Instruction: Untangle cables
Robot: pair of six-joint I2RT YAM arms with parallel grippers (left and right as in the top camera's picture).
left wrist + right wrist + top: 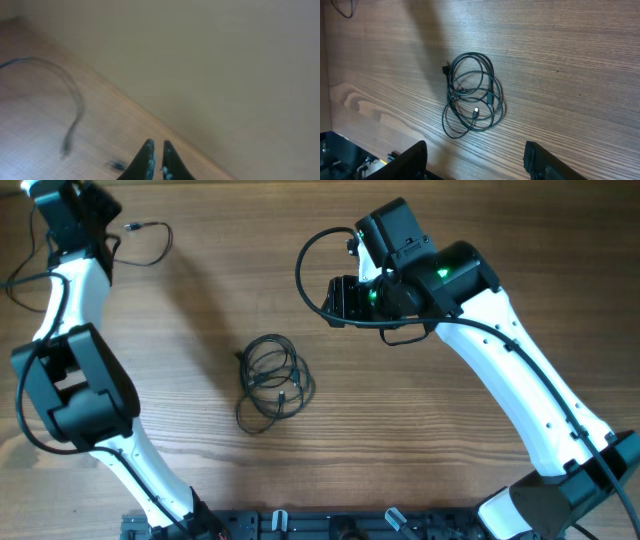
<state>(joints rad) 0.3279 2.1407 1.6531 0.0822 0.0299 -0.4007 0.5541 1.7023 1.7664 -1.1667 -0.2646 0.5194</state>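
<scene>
Corner, far left: left gripper [156, 159] has its tips drawn almost together, with nothing visible between them; the table edge is close by.
Strand beside it: loose cable [150, 242] lies alone on the wooden table [400, 450], well apart from the rest.
Centre: coiled bundle [275, 380] lies flat, several loops overlapping, with a plug [476, 111] inside the coil.
Right of centre: right gripper [477, 165] hovers above the table near the bundle, empty, jaws spread wide.
Step, as I judge it: take one outer loop, not a crossing, and lift slowly so the other loops slide off rather than tighten.
Risk: pinching two strands together would likely drag the whole coil.
</scene>
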